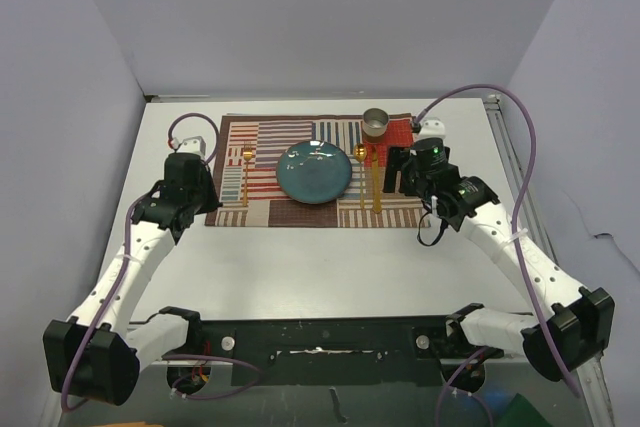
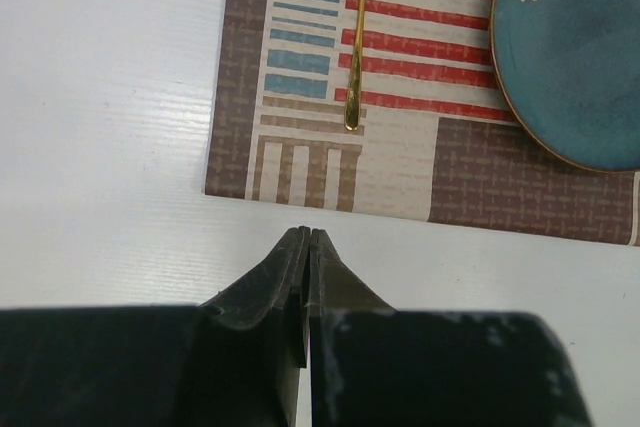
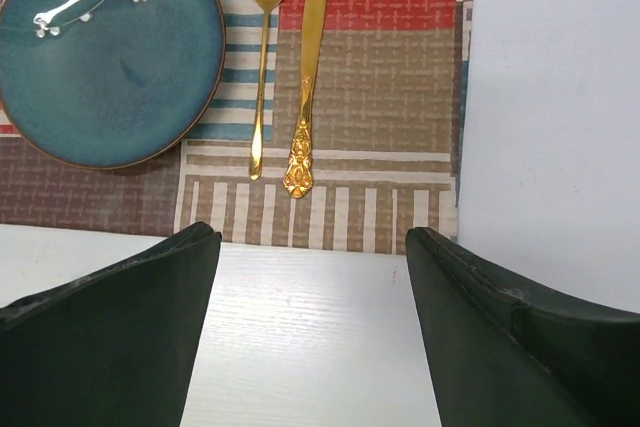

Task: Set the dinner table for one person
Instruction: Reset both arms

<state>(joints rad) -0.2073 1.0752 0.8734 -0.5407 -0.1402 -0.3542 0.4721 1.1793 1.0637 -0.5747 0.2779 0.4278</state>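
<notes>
The white dinner table carries a striped placemat. On the mat lie a teal plate, a gold fork to its left, and a gold spoon and gold knife to its right. A metal cup stands at the mat's far right. My left gripper is shut and empty, over bare table just short of the mat's near left corner. My right gripper is open and empty, near the mat's near edge below the knife and spoon.
Aluminium rails edge the table on the right. Purple cables loop above both arms. Grey walls enclose the back and sides. Bare white tabletop lies right of the mat and between the mat and the arm bases.
</notes>
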